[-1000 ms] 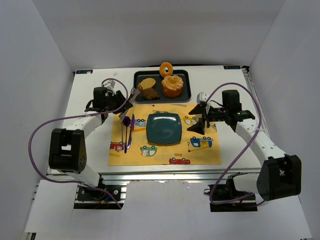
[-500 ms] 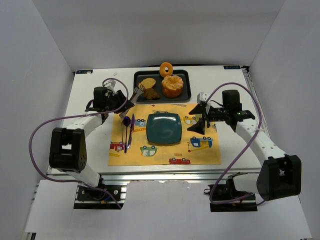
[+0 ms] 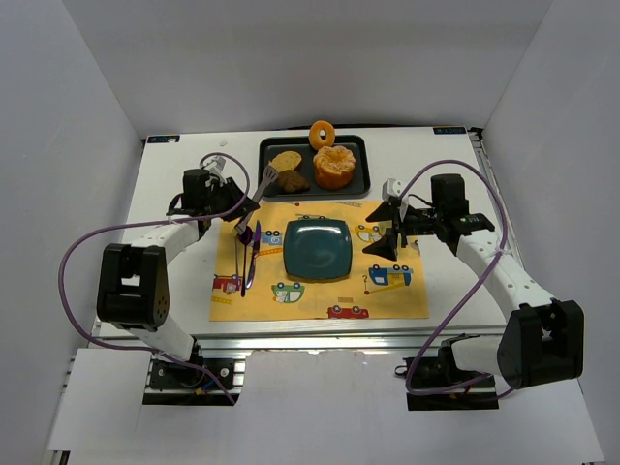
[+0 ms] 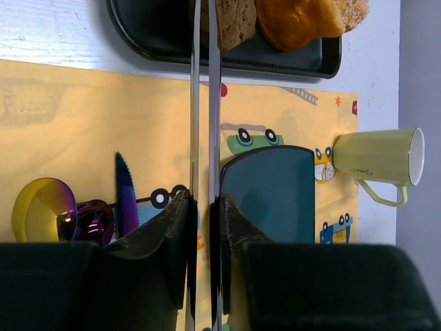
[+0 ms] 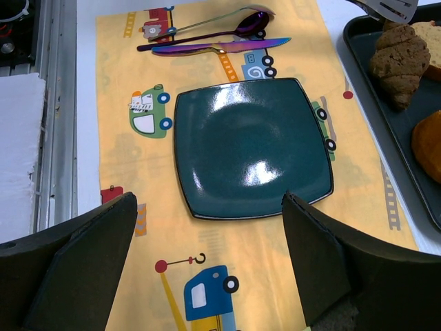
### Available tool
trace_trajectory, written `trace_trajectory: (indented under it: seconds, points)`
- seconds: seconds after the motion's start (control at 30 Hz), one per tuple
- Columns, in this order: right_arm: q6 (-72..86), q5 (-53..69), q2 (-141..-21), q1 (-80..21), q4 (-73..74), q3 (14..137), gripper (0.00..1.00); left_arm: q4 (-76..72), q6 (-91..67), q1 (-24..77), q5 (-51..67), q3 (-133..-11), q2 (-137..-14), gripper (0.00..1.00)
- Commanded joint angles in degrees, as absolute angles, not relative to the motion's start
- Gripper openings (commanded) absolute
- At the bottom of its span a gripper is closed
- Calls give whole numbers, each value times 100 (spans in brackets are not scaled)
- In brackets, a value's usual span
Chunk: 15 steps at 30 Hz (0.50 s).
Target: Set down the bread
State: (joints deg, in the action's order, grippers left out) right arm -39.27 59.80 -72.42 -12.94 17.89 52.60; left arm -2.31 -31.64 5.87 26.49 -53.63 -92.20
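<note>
White worktop (image 3: pixel 387 155) carries a yellow printed placemat (image 3: pixel 320 291) and, beyond it, a black tray (image 3: pixel 363 184). A teal square plate (image 3: pixel 317 248) sits at the placemat's centre. The left gripper (image 4: pixel 203 210) has its jaws clenched on metal tongs (image 4: pixel 214 103), whose two blades run close together toward the tray. Their tips reach the edge of the bread (image 5: pixel 398 58); contact cannot be determined. The right gripper (image 5: pixel 208 203) hangs over the placemat right of the plate, jaws released, grasping nothing. The bread, a dark brown chunk, lies on the tray's near-left part, beside a paler slice (image 3: pixel 284 160) and an orange bun (image 3: pixel 334 167). A spoon (image 5: pixel 251 19) and knife (image 5: pixel 227 47) lie left of the plate.
</note>
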Motion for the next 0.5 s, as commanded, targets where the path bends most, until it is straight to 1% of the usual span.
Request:
trace_trajectory:
  seconds: [0.0, 0.23, 0.47]
  points:
    - [-3946, 6135, -7102, -1248, 1705, 5221, 89, -497, -3292, 624, 2801, -5566, -8914, 0]
    - [-3938, 6139, -7058, -1248, 1736, 5229, 89, -697, -3567, 619, 2928, -5645, -8335, 0]
    - [-3960, 6135, -7000, -1222, 1771, 5234, 89, -292, -3437, 619, 3050, -5147, -7397, 0]
